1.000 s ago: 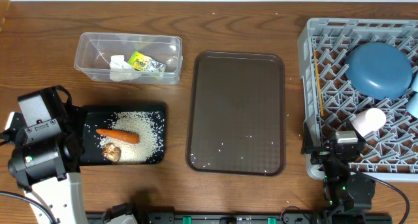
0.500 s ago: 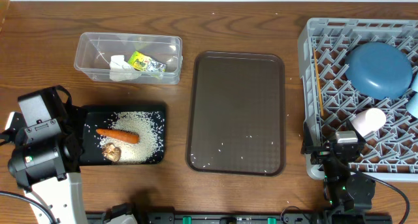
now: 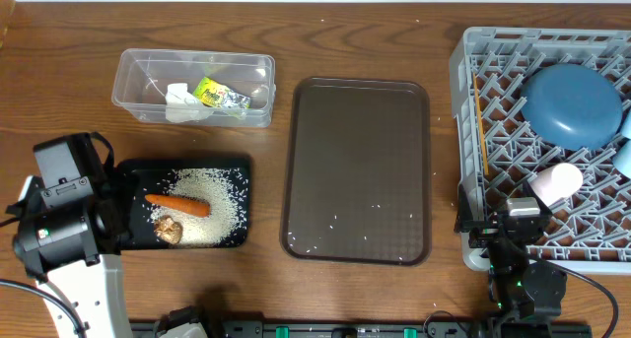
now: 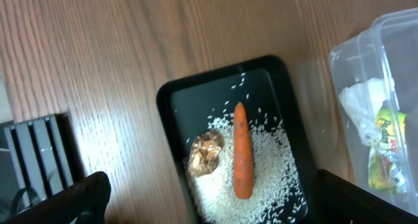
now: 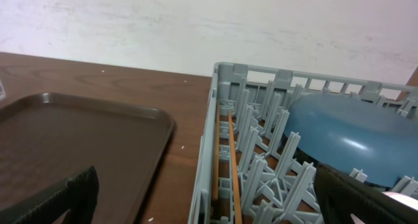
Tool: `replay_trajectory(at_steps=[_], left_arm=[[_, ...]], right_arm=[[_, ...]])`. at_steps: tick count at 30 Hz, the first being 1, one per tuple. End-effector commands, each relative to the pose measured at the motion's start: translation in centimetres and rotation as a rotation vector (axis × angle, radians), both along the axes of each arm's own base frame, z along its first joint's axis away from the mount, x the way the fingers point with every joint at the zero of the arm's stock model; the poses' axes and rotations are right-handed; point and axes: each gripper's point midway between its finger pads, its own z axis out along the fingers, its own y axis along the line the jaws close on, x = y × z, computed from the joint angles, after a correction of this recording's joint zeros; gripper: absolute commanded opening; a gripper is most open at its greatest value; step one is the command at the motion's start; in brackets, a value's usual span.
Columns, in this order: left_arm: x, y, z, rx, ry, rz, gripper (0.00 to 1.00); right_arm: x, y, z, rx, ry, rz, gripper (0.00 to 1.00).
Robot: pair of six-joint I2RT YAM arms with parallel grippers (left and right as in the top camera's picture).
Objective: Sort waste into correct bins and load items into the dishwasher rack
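The black tray (image 3: 138,195) holds white rice (image 3: 217,218), the carrot (image 3: 178,204) and the brown lump (image 3: 169,230). The clear tub (image 3: 138,67) holds the tissue (image 3: 180,101) and foil wrapper (image 3: 219,95). The grey rack (image 3: 461,131) holds the upturned blue bowl (image 3: 573,104), chopsticks (image 3: 481,126), white cup (image 3: 555,182) and a light-blue cup (image 3: 623,156) at the edge. My left gripper (image 4: 215,204) is open and empty above the tray's left edge, beside the rice (image 4: 274,172) and carrot (image 4: 242,152). My right gripper (image 5: 209,198) is open and empty at the rack's front-left corner, near the chopsticks (image 5: 232,159).
The dark brown serving tray (image 3: 357,170) lies in the middle with a few rice grains on it. The left arm (image 3: 64,220) stands left of the black tray. The right arm (image 3: 518,254) sits at the front table edge.
The left arm has shifted slightly to the right. Nothing else has moved.
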Motion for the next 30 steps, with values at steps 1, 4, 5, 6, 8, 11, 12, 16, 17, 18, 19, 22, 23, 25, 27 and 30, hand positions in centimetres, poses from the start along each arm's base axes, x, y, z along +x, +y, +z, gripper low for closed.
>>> replay_trajectory(at_steps=[1,4,5,6,8,11,12,16,17,18,19,22,23,25,27,30], left_arm=[[-0.4,-0.4,0.0,-0.001,0.013,-0.041,0.98],[0.0,-1.2,-0.2,0.033,0.039,-0.159,0.98],[0.4,-1.5,-0.4,0.044,0.034,-0.196,0.98],[1.0,-1.8,-0.7,0.057,0.018,-0.228,0.98],[2.0,-2.5,-1.2,0.077,-0.018,-0.285,0.98],[3.4,-4.0,-2.6,0.100,-0.079,-0.382,0.98],[3.9,-4.8,-3.3,0.103,-0.107,-0.433,0.98],[5.3,-7.9,-5.9,0.084,-0.243,-0.588,0.98],[5.5,-8.5,-6.3,0.081,-0.274,-0.617,0.98],[5.8,-9.1,-6.7,0.079,-0.310,-0.655,0.98],[6.1,-9.9,-7.2,0.079,-0.349,-0.702,0.98],[6.8,-11.6,-8.1,0.109,-0.446,-0.839,0.98],[7.1,-12.0,-8.2,0.131,-0.479,-0.885,0.98],[7.3,-12.6,-8.3,0.180,-0.537,-0.950,0.98],[7.2,-12.7,-8.4,0.236,-0.585,-0.977,0.98],[6.9,-12.7,-8.4,0.314,-0.649,-0.999,0.98]], right_arm=[[0.0,-0.3,0.0,0.008,-0.003,-0.016,0.99],[0.0,-0.3,0.0,0.008,-0.003,-0.015,0.99],[0.0,-0.3,0.0,0.008,-0.003,-0.015,0.99],[0.0,-0.3,0.0,0.008,-0.003,-0.016,0.99],[0.0,-0.3,0.0,0.008,-0.003,-0.016,0.99],[0.0,-0.3,0.0,0.008,-0.003,-0.016,0.99],[0.0,-0.3,0.0,0.008,-0.003,-0.015,0.99],[0.0,-0.3,0.0,0.008,-0.004,-0.015,0.99],[0.0,-0.3,0.0,0.008,-0.003,-0.015,0.99],[0.0,-0.3,0.0,0.008,-0.003,-0.015,0.99],[0.0,-0.3,0.0,0.008,-0.004,-0.015,0.99],[0.0,-0.3,0.0,0.008,-0.004,-0.015,0.99],[0.0,-0.3,0.0,0.008,-0.003,-0.015,0.99],[0.0,-0.3,0.0,0.008,-0.003,-0.016,0.99],[0.0,-0.3,0.0,0.008,-0.003,-0.015,0.99],[0.0,-0.3,0.0,0.008,-0.003,-0.015,0.99]])
